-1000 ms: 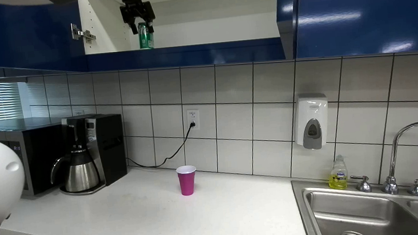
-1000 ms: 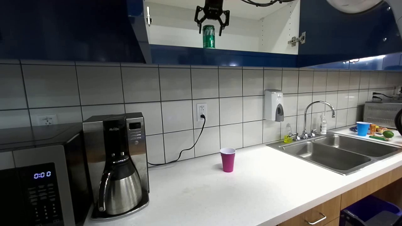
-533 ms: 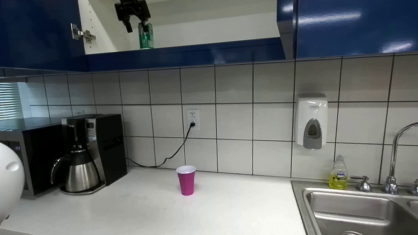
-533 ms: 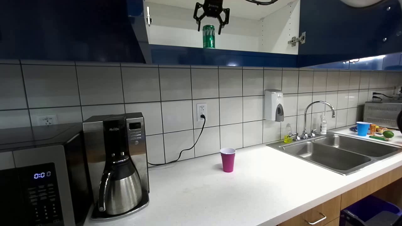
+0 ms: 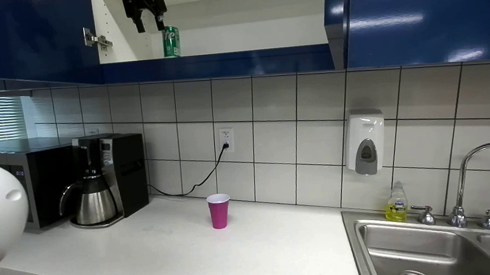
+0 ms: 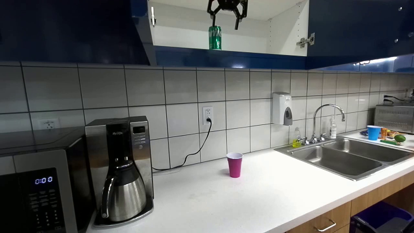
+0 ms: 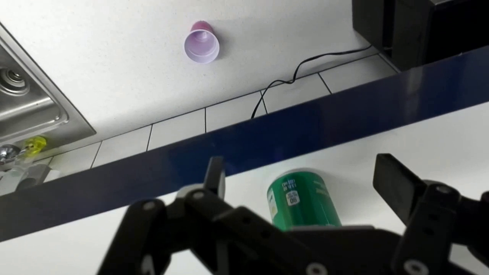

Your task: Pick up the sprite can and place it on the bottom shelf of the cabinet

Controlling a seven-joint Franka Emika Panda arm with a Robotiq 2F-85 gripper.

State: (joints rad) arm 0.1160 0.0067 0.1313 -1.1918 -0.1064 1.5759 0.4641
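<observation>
The green sprite can (image 5: 171, 42) stands upright on the bottom shelf of the cabinet (image 5: 253, 35); it shows in both exterior views (image 6: 215, 38). The shelf's white board (image 7: 431, 141) shows in the wrist view, with its blue front edge. My gripper (image 5: 151, 27) is open and empty, above the can and clear of it. In an exterior view my gripper (image 6: 225, 26) has one fingertip overlapping the can's top edge in the picture. In the wrist view the can (image 7: 303, 198) appears between the spread fingers, and the gripper body hides its top.
An open blue door (image 5: 37, 40) hangs beside the cabinet opening. Below, a pink cup (image 6: 234, 165) stands on the white counter. A coffee maker (image 6: 124, 171) and a microwave (image 6: 38, 181) stand at one end, a steel sink (image 6: 346, 158) at the other.
My open gripper has moved level, shifting left in an exterior view and lately right in an exterior view. The can has stayed in place on the shelf.
</observation>
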